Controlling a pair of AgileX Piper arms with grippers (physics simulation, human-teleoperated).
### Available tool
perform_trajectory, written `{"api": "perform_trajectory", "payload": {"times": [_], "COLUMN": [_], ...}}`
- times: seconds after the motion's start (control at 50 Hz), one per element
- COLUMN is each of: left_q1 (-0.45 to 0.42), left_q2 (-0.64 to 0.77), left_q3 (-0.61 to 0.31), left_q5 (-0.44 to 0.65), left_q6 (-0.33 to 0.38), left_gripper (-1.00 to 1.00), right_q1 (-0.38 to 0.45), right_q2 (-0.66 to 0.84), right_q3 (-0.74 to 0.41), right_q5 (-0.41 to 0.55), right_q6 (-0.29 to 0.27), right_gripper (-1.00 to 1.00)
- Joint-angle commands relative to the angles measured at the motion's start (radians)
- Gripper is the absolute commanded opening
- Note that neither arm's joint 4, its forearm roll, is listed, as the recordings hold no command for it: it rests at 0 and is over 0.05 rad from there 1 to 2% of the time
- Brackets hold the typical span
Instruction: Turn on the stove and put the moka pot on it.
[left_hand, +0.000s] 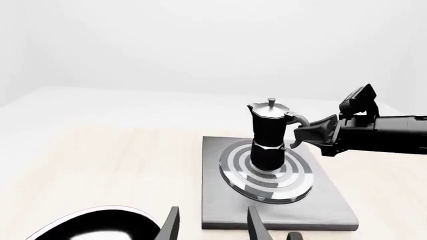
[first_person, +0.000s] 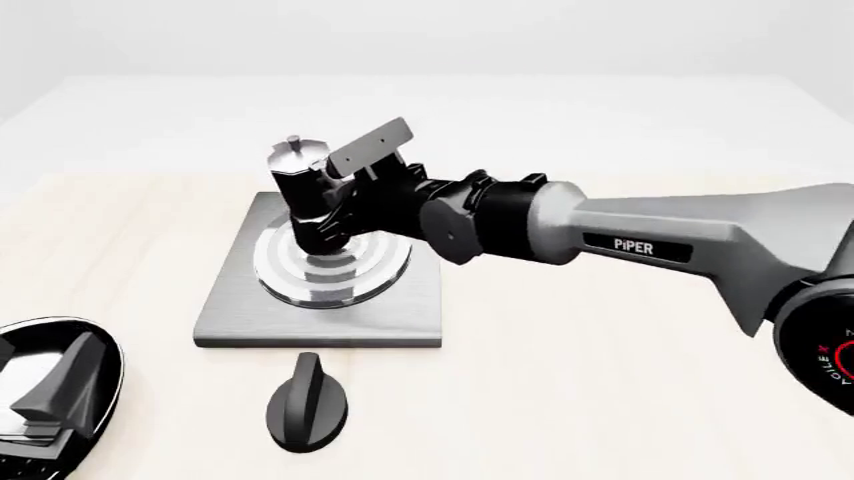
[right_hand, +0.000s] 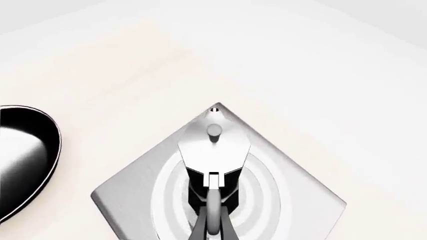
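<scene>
The pot (first_person: 310, 195) stands upright on the rings in the middle of the stove (first_person: 227, 320), left of the worktop's middle and toward the far edge. It looks hard and smooth, so it could slip or tip. It is tall with a thin waist. The curved handle (left_hand: 298, 120) is the best place to hold it.

The right gripper (first_person: 350, 208) is at that handle and seems to pinch it, though its fingertips are hard to see. The left gripper (left_hand: 212, 227) waits by the near edge with its fingers spread, holding nothing. The knob (first_person: 308, 403) lies in front of the stove, near that edge.
</scene>
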Motion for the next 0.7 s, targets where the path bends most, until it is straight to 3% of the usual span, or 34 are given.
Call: {"api": "perform_trajectory", "payload": {"times": [0.02, 0.68, 0.7], "left_q1": [0.0, -0.002, -0.002], "left_q2": [0.0, 0.0, 0.0], "left_q3": [0.001, 0.001, 0.001], "left_q5": [0.0, -0.001, -0.001], "left_q6": [0.003, 0.005, 0.005], "left_gripper": [1.0, 1.0, 1.0], "right_q1": [-0.009, -0.009, -0.027], "right_q2": [0.026, 0.057, 0.067], "right_q3": [-0.008, 0.063, 0.046], "right_q5": [-0.038, -0.089, -0.076], "right_q6": [0.01, 0.059, 0.033], "right_gripper": [-1.0, -1.0, 1.0]}}
